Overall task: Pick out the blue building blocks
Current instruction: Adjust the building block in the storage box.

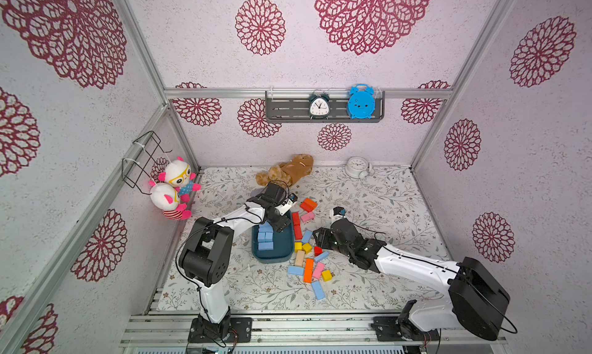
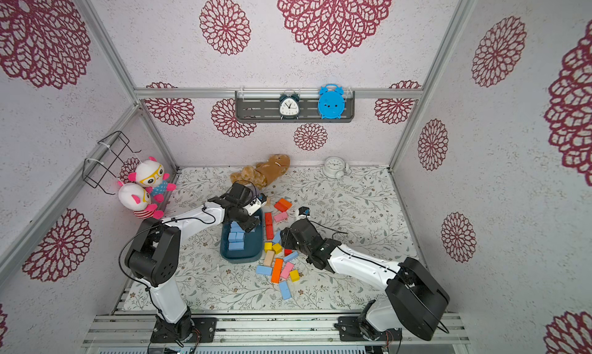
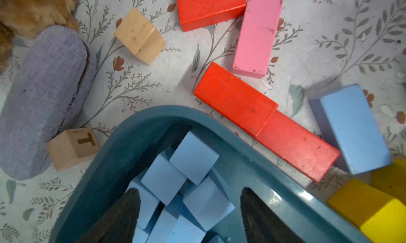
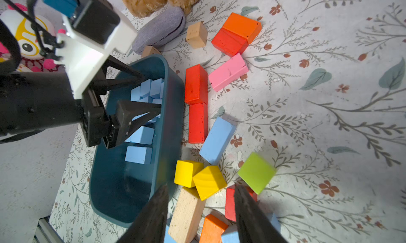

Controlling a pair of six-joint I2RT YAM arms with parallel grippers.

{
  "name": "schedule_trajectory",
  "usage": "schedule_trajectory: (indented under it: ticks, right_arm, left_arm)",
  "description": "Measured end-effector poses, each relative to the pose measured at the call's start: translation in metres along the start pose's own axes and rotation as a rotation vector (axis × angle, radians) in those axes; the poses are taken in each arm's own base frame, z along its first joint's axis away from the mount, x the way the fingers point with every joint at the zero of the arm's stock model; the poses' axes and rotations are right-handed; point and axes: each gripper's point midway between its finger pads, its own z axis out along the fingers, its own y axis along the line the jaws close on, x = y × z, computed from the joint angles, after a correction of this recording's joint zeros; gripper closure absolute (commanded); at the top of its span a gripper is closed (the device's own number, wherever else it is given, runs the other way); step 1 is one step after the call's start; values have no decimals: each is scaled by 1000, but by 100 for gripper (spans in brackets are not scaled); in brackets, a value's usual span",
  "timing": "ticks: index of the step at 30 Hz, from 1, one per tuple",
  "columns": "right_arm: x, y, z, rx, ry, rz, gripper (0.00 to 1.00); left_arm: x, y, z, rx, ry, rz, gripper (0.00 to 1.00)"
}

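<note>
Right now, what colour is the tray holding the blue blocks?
Dark teal; the tray shows best in the right wrist view.

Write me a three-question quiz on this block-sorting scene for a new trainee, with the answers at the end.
1. How many blue blocks show on the mat outside the tray in a top view?
2. True or false: the left gripper is shut on a block.
3. What lies alongside the tray's long side?
A. two red bars
B. green cubes
C. a clock

Key
1. Four.
2. False: its fingers stand apart over the tray with nothing between them.
3. A.
</note>
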Motion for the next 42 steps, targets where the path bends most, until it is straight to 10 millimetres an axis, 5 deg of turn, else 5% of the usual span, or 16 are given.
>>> schedule_trajectory:
  ticks: [24,31,36,42]
  right_arm:
    - [0,0,0,-1,-2,0,48]
    - [-1,0,0,3,-4,0,48]
    - [4,-8,0,41,25,-6,47]
    - [5,-19,0,86,47,-1,47]
  left_arm:
    - [13,13,7,-82,69,25,15]
    - [-10,7,-25,-19,-5,-7,16]
    - [-39,-7,-62,57,-116,16,16]
    - [-45,-53,-66,191,-128,271,17]
